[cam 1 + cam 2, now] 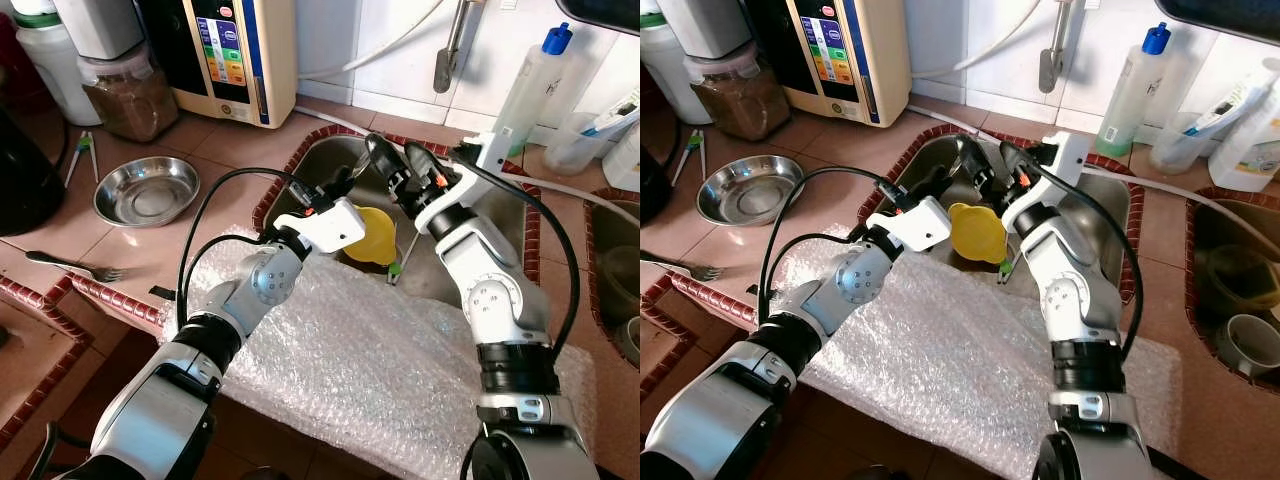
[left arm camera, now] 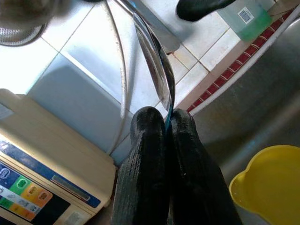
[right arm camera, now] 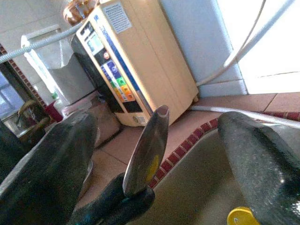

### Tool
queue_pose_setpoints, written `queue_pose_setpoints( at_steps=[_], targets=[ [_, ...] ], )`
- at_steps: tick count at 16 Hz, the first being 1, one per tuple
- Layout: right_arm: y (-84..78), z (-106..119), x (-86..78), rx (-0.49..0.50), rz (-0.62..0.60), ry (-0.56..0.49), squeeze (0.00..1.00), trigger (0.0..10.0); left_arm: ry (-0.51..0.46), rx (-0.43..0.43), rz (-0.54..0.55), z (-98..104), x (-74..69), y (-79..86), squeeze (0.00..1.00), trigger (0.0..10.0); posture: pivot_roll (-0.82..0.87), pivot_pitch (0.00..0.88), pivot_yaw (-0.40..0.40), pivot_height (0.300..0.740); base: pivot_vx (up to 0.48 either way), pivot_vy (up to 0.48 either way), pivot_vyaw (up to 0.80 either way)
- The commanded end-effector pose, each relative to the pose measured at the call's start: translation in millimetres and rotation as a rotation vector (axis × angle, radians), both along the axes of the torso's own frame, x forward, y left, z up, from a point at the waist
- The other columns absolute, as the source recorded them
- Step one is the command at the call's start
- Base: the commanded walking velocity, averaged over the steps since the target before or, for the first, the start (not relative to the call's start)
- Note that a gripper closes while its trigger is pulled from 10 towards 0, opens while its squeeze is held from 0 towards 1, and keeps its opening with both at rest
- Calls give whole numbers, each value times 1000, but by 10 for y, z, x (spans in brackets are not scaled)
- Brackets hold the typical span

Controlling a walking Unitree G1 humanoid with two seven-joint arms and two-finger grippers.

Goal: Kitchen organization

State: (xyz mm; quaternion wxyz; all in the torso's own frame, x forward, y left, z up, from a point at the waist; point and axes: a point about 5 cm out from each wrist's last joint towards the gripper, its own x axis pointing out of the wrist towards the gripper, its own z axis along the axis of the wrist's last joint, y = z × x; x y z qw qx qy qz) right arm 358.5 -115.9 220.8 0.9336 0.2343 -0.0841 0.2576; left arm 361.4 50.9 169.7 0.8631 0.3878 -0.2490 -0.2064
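tiled worktop (image 1: 230,140) with steel sink (image 1: 330,160); bubble wrap (image 1: 380,370) draped over its front edge. yellow funnel (image 1: 372,235) sits in the sink. steel bowl (image 1: 146,190) and fork (image 1: 75,265) lie on the worktop, well apart. left pincer (image 2: 167,123) clamped on a metal spoon (image 2: 154,65), held above the sink. right pincer (image 3: 157,129) spread wide, fingers either side of the spoon's tip, not touching.

Shiny metal utensil (image 2: 157,70), upright, clamped at its base, above sink (image 1: 500,215)
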Motion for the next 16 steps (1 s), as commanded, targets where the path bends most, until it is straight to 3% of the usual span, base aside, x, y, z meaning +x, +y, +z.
queue_pose_setpoints(
  at_steps=[1, 2, 3, 4, 5, 7, 16],
  targets=[
    [37, -52, 72, -46, -24, 66, 0, 2980, -16, 6, 1, -10, -13, -18, 0, 10000, -49, 91, 46, 740, 0, 0, 0],
    [35, -61, 81, -50, -30, 75, 0, 2980, -18, 5, 3, -8, -13, -18, 0, 10000, -49, 92, 46, 740, 0, 0, 0],
    [49, -91, 100, -65, -31, 101, 0, 0, -20, 9, 9, -10, -7, -8, 0, 10000, -46, 93, 46, 740, 0, 0, 0],
    [108, -94, 113, -96, -9, 113, 0, 1294, -21, 14, 12, -19, -3, 2, 0, 10000, -46, 94, 44, 740, 0, 0, 0],
    [132, -77, 126, -113, 2, 119, 0, 1608, -24, 13, 13, -22, -6, 1, 0, 10000, -46, 98, 42, 740, 0, 0, 0],
    [113, -57, 179, -148, -31, 150, 0, 0, -25, 10, 16, -25, -9, -5, 0, 10000, -47, 100, 40, 740, 0, 0, 0],
    [42, -105, 238, -212, -100, 288, 0, 0, -50, 34, 19, -39, -17, -30, 0, 10000, -50, 103, 38, 740, 0, 0, 0]
  ],
)
